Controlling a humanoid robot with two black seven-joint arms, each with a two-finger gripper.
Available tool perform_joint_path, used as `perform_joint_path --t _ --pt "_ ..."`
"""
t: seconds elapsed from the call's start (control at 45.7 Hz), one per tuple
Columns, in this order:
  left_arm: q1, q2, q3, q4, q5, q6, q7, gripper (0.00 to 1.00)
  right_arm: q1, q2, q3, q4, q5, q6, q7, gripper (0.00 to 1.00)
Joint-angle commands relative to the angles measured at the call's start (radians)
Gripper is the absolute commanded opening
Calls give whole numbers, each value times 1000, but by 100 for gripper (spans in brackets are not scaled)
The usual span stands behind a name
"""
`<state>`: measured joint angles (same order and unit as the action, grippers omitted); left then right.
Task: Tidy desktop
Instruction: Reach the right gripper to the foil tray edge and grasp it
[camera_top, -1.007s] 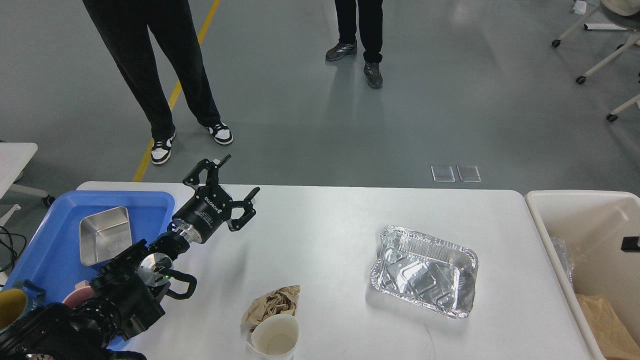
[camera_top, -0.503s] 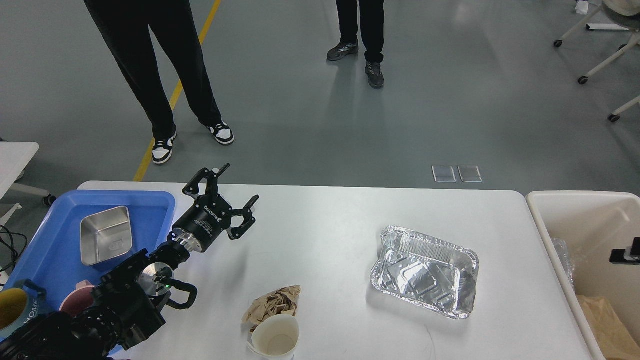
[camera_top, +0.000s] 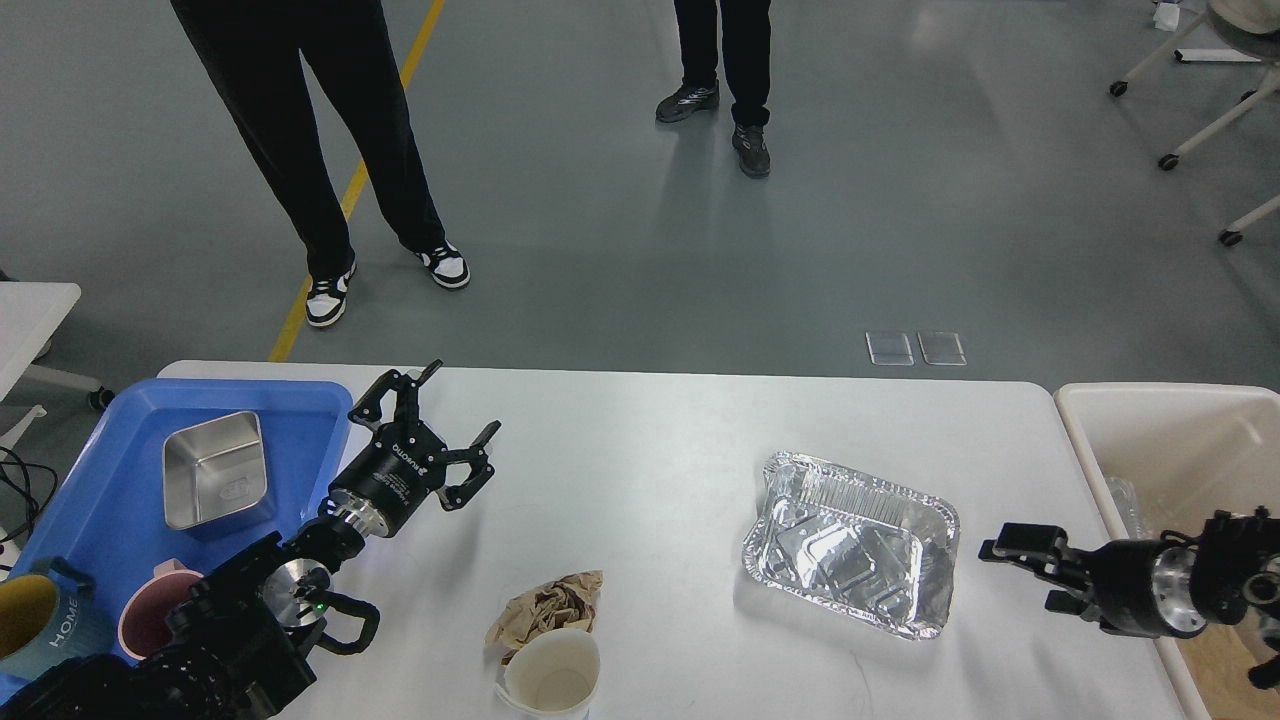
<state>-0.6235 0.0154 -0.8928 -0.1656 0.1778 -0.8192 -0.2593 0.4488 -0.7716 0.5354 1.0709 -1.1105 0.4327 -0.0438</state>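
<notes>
- left arm enters from the near left corner of the worktop, reaching up and away; the left gripper (camera_top: 437, 428) hovers near the far left edge, jaws spread wide, empty.
- right gripper (camera_top: 1015, 572) points left over the worktop's right edge, jaws parted, empty.

On the white desk (camera_top: 650, 450) a foil tray (camera_top: 850, 543) lies at 4 o'clock, a crumpled brown paper (camera_top: 545, 606) touching a paper cup (camera_top: 550, 675) at 6. The left hand (camera_top: 442, 412), fingers spread, hangs beside the blue tray (camera_top: 90, 500) at 9. The right hand (camera_top: 1010, 572), fingers parted, points at the foil tray from 3.
</notes>
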Motion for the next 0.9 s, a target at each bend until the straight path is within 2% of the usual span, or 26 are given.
perform_joint_path --t 0.0,0.175,0.416,0.46,0.657,0.722,0.766,0.788,0.875 --pt "7 1 0 0 0 0 0 96 22 80 -6 -72 -77 0 4 100" --pt "21 15 0 0 0 2 0 96 59 162 -6 -161 -153 0 5 100" --pt "22 18 0 0 0 5 -2 96 64 198 -8 -177 -176 -2 7 99" --pt "22 18 0 0 0 5 -2 96 64 201 -9 -177 -187 -2 15 90" --pt "24 18 0 0 0 5 -2 96 57 201 -8 -177 -203 -6 45 38" --pt "24 18 0 0 0 6 -2 96 57 199 -8 -177 -203 -6 50 27" --pt "24 18 0 0 0 6 -2 96 59 199 -8 -175 -203 -6 51 4" --pt "24 20 0 0 0 6 -2 96 59 201 -8 -175 -203 -6 51 0" --pt "24 20 0 0 0 6 -2 96 61 199 -8 -173 -201 -3 51 0"
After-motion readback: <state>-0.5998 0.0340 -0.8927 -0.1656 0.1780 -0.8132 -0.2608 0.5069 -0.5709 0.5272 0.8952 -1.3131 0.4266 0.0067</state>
